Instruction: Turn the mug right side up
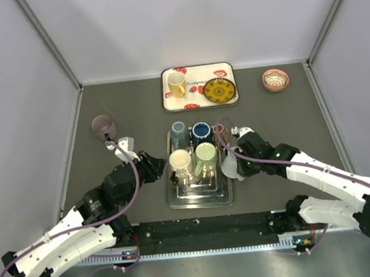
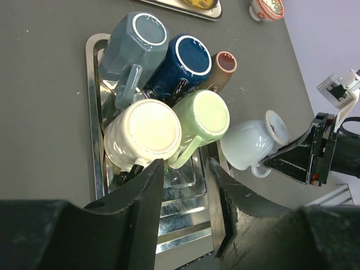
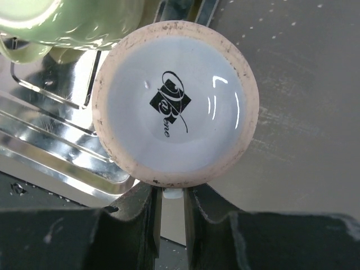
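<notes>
Item: pale mug (image 2: 250, 145), held tilted just beside the right edge of the metal tray (image 2: 93, 112); its handle is clamped by the right hand (image 3: 171, 194). Left hand (image 2: 185, 169): fingers parted, nothing held.

On the dark grey bench (image 1: 117, 105), a shiny silver tray (image 1: 200, 200) carries 5 mugs: slate-grey (image 1: 179, 134), navy (image 1: 202, 132), brown, cream (image 1: 180, 161) and light green (image 1: 205, 155). The pale blue-white mug (image 3: 175, 104) has a beige unglazed foot ring and a black logo on its base. Behind, a white tray (image 1: 194, 79) with red motifs carries a yellow mug (image 1: 176, 85) and a yellow-and-black patterned plate (image 1: 220, 91). The small bowl (image 1: 275, 79) is pink outside, with a green pattern inside.
</notes>
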